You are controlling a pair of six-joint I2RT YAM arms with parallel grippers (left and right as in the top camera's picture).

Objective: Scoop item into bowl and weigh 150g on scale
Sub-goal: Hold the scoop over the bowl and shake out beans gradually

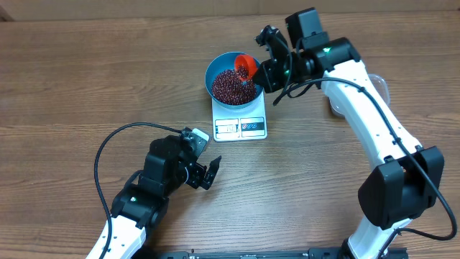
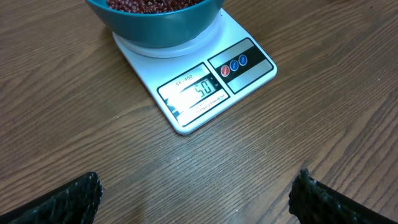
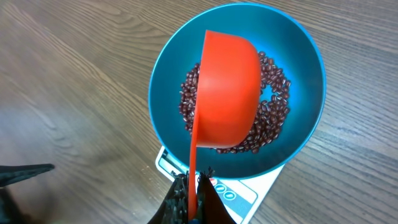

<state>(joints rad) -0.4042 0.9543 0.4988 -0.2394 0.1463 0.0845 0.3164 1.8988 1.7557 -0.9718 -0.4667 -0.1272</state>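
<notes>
**scoop tipped over the bowl, left fingers idle and wide**

the right gripper [image 3: 194, 194] has its fingers pressed together on the thin handle of the red scoop [image 3: 227, 93], right at the handle's end. just beyond the fingertips the handle runs up to the scoop's cup, which is tipped on its side. it hangs over the blue bowl [image 3: 311, 81], inside the rim and toward the side nearest the fingers. under and past the cup, the beans [image 3: 273, 106] lie in a loose dark red-brown layer across the bowl's floor. directly below the fingers a corner of the white scale [image 3: 242, 199] pokes out from under the bowl.

the left gripper [image 2: 196, 199] has its fingers [image 2: 68, 199] spread wide with only bare wooden table [image 2: 62, 93] between them. ahead of the fingertips, a little apart, is the scale's front edge. its display is partly washed out by glare and a panel with three round buttons sits beside it. farther on, the bowl rests on the scale's platform with beans showing at its top.
</notes>
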